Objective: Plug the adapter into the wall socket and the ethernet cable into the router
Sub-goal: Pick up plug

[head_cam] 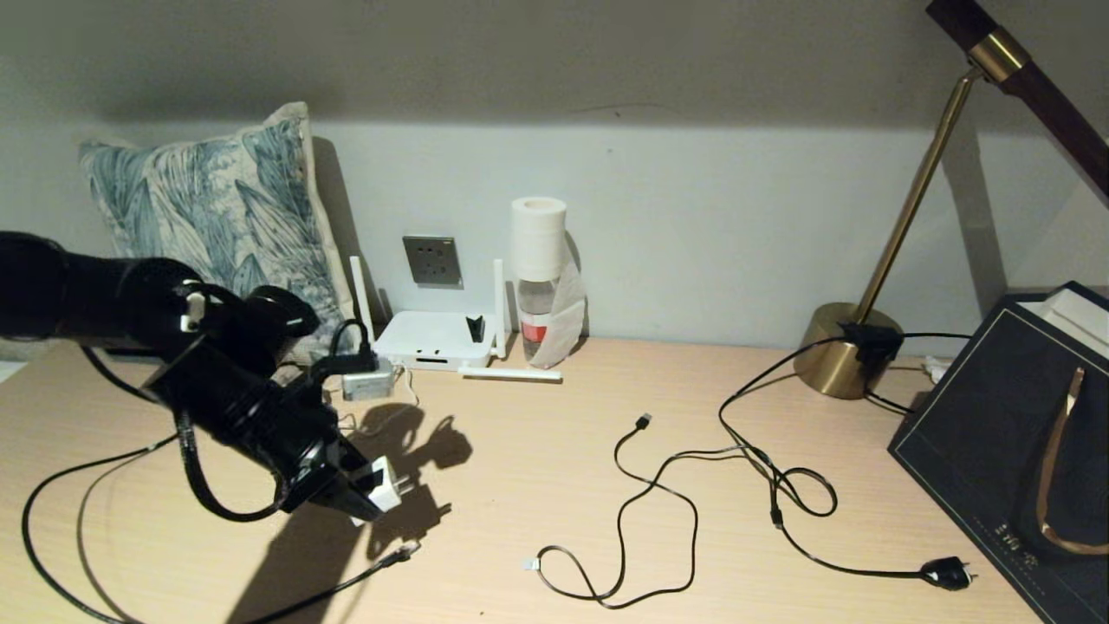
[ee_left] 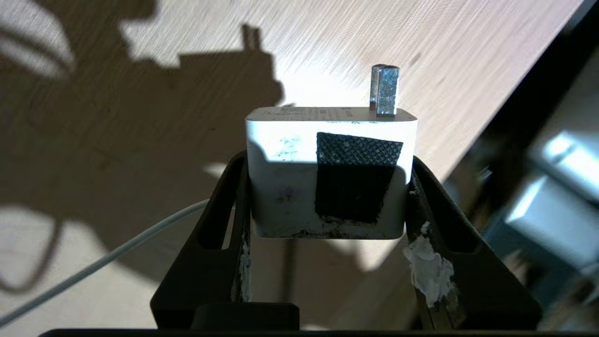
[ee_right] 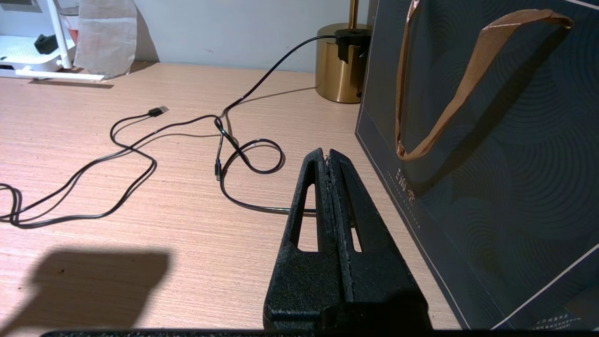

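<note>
My left gripper [head_cam: 379,490] is shut on the adapter [head_cam: 381,487], a small white box, held above the front left of the table. In the left wrist view the adapter [ee_left: 281,187] sits between both fingers, black square up, its metal prongs [ee_left: 386,89] pointing away and its white cord [ee_left: 117,252] trailing off. The grey wall socket [head_cam: 432,260] is on the back wall, just above the white router [head_cam: 433,341]. The black ethernet cable [head_cam: 346,582] lies on the table below the gripper, its connector end [head_cam: 404,551] free. My right gripper [ee_right: 327,152] hovers shut and empty beside the dark bag.
A black USB cable [head_cam: 624,511] and the lamp cord with its plug [head_cam: 949,572] sprawl across the middle and right. A brass lamp base [head_cam: 836,351] and a dark paper bag [head_cam: 1014,433] stand at the right. A bottle [head_cam: 537,303] and a pillow [head_cam: 217,217] flank the router.
</note>
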Controlling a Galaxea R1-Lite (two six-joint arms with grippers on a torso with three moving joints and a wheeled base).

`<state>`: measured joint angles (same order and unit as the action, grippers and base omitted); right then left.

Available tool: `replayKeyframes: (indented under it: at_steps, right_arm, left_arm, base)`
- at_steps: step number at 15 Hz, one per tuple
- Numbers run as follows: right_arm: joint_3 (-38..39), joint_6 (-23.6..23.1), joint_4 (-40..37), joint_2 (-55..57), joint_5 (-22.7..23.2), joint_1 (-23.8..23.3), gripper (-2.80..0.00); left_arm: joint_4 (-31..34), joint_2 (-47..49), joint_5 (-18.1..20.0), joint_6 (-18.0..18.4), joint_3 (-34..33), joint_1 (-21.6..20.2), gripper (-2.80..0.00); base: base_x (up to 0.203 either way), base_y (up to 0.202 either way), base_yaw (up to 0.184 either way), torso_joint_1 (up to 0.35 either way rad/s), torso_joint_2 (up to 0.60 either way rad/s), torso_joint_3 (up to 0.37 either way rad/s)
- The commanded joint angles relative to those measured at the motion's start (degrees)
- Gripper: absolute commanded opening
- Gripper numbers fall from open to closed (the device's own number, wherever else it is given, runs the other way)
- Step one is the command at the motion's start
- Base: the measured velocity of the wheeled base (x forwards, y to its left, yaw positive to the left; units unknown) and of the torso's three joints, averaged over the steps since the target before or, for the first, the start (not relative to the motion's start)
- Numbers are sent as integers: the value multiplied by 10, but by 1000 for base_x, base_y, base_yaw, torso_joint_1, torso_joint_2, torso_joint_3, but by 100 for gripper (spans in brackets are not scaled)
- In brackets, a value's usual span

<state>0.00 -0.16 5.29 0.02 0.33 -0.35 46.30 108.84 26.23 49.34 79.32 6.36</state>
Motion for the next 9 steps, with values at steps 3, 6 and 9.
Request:
replayKeyframes:
  at_steps: [3, 6, 9]
  right_arm:
    - [20, 0, 1, 1, 0, 0, -280]
    - [20, 0, 1, 1, 0, 0, -280]
    - [20, 0, 1, 1, 0, 0, -280]
  left_arm:
    - [44, -95, 102, -343, 18, 23, -280]
    - [90, -117, 174, -556, 27, 36, -280]
    - [92, -90, 205, -796, 46, 35, -280]
  base:
    - [0, 0, 0, 0, 0, 0]
    - [0, 0, 0, 0, 0, 0]
    - [0, 0, 0, 0, 0, 0]
